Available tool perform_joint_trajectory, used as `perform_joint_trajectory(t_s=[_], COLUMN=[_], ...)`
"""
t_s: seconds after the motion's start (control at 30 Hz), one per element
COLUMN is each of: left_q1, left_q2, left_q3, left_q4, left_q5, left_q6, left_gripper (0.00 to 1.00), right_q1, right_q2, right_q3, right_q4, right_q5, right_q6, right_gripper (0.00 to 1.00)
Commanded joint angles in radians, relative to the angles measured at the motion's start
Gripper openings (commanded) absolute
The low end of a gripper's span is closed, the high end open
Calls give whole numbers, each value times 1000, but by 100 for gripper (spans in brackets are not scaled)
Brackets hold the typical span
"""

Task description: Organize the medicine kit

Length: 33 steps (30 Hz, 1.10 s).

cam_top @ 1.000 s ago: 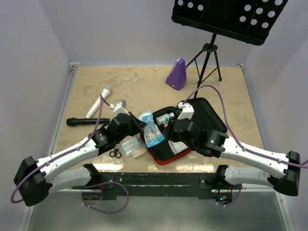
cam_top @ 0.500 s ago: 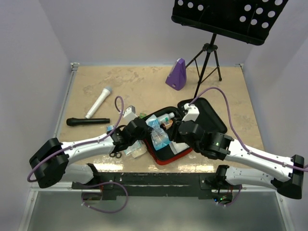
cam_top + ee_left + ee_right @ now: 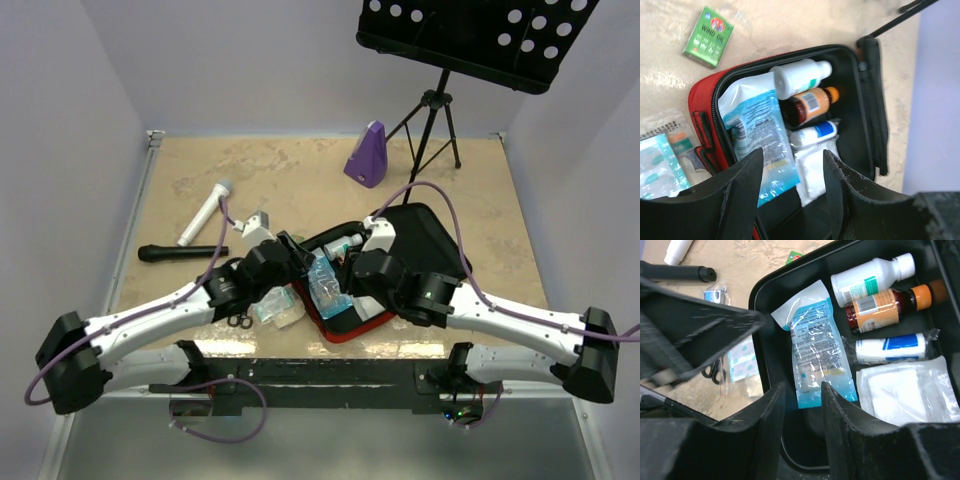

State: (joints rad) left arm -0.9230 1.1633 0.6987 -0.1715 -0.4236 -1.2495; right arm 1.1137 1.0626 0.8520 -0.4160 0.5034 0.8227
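Observation:
The medicine kit (image 3: pixel 345 330) lies open at the table's middle, red outside (image 3: pixel 700 100) and black inside (image 3: pixel 762 295). A clear blue packet (image 3: pixel 817 350) (image 3: pixel 762 130) rests loose in its left part. Beside it lie a white bottle (image 3: pixel 870 277), a brown bottle with an orange cap (image 3: pixel 885 307), a white roll with a blue label (image 3: pixel 890 347) and a gauze pad (image 3: pixel 905 392). My left gripper (image 3: pixel 792 155) hovers open over the kit's back-left rim, holding nothing. My right gripper (image 3: pixel 802 387) is open above the packet's lower end, apart from it.
Left of the kit lie flat packets (image 3: pixel 275 305) and small scissors (image 3: pixel 238 320). A green Wind Oil box (image 3: pixel 708 29) sits just behind the kit. Farther off are a black microphone (image 3: pixel 180 252), a white microphone (image 3: pixel 205 212), a purple metronome (image 3: pixel 368 155) and a music stand (image 3: pixel 440 110).
My left gripper opened and let go of the blue packet, which now lies in the kit; that arm drew back a little. The right jaws narrowed slightly.

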Motion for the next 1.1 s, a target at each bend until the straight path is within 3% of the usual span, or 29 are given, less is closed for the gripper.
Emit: perform_joint_trajectory(t_s=[0.0,0.13,0.2,0.33,0.53,0.63,0.77,0.87,1.07], left_q1=[6,38,103,274,366,378,398,403,412], left_q2=[-175,-298,-320,-278,-102,-9,105,195,401], left_q3=[61,38,27,-5,-2,15,79,159,275], left_q4=[-129,-186,-195,-177,-85,-45,-7,4,46], left_q5=[-50,-119,-69,90,187,183,178,158,201], left_q6=[105,171,211,291,363,386,439,489,521], left_gripper=[55,53,52,50,50,50,50,53,62], right_q1=[5,-12,-46,-80,-78,-78,-78,-78,-78], right_q2=[88,232,362,540,674,651,486,360,241], right_q3=[-7,-7,15,80,131,124,114,148,196], right_q4=[134,252,292,345,356,333,264,179,50], right_q5=[-19,-54,-81,-137,-186,-175,-122,-68,-6], right_q6=[-62,-105,-112,-152,-175,-159,-128,-122,-129], right_gripper=[36,26,21,14,13,13,20,28,33])
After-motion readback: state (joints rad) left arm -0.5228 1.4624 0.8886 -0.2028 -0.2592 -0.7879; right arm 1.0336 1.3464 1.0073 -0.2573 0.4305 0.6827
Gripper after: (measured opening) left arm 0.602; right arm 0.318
